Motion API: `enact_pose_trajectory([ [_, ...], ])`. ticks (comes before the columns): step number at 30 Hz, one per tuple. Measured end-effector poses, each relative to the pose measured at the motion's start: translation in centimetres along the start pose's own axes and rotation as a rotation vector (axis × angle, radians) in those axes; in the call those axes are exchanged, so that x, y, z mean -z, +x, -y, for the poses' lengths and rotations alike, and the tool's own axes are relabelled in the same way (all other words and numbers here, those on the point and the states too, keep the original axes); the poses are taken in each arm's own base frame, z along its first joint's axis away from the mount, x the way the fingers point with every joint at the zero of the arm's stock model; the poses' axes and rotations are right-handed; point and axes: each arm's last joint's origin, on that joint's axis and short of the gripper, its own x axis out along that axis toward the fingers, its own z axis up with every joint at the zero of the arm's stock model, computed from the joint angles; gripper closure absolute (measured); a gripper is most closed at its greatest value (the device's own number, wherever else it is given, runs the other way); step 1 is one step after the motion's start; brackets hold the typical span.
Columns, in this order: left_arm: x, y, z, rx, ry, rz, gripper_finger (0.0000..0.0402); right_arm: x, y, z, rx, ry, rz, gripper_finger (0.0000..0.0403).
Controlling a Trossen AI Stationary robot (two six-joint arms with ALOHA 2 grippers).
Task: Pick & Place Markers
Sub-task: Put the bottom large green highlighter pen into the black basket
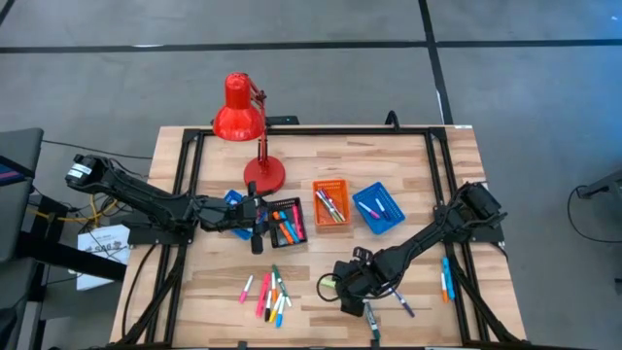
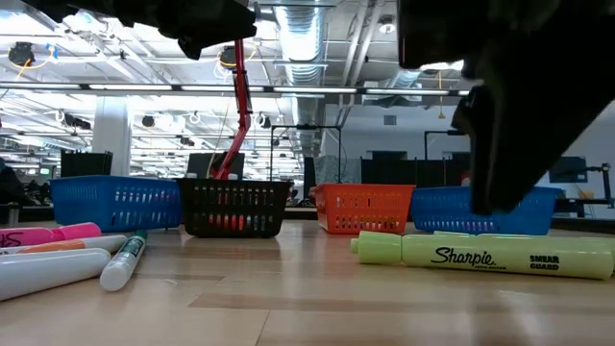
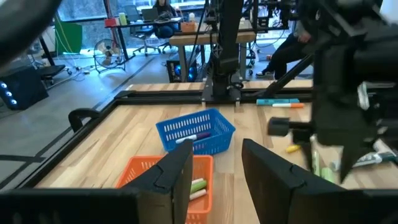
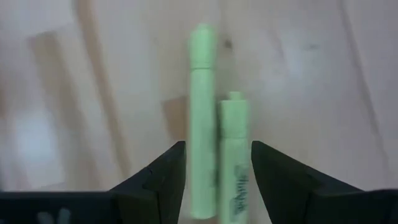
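Two green markers lie side by side between the right gripper's parted fingers (overhead hides them).

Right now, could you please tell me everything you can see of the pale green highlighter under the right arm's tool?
The pale green highlighter is a stubby, plastic-looking stick, its barrel printed "Sharpie" and "Smear Guard" in black, with a narrower cap end. It lies flat on the wooden table, near its front edge, right beside a second green marker; whether they touch is unclear. The right tool hangs open just above, a finger on either side of the pair, not gripping it.
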Motion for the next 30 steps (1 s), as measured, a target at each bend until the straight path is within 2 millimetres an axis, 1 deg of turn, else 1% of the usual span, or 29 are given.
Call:
enact_pose_trajectory([
  [3,-0.2,0.0,0.0,-0.001,-0.008,0.016,0.0266,-0.2,0.8,-0.1,-0.015,-0.009,-0.007,0.0232],
  [7,-0.2,0.0,0.0,-0.002,-0.006,0.024,0.0266,0.1,2.6,-0.1,-0.008,-0.108,-0.043,0.0232],
  [9,-0.3,0.0,0.0,-0.002,-0.009,0.029,0.0266,0.2,2.9,-0.1,-0.001,-0.129,-0.044,0.0232],
  [15,-0.3,0.0,0.0,-0.002,-0.010,0.032,0.0266,-0.2,3.1,0.4,0.042,-0.159,-0.017,0.0233],
  [18,-0.4,0.0,0.0,-0.003,-0.011,0.035,0.0266,-0.6,3.2,0.8,0.063,-0.183,-0.005,0.0242],
  [23,-0.4,0.0,0.0,-0.003,-0.011,0.036,0.0266,-1.2,3.1,1.4,0.064,-0.161,-0.002,0.0256],
  [26,-0.4,0.0,0.0,-0.003,-0.011,0.035,0.0266,-1.4,3.0,1.7,0.064,-0.151,0.001,0.0239],
  [30,-0.4,0.0,0.0,-0.003,-0.011,0.035,0.0266,-1.3,3.1,2.0,0.077,-0.176,-0.018,0.0190],
])
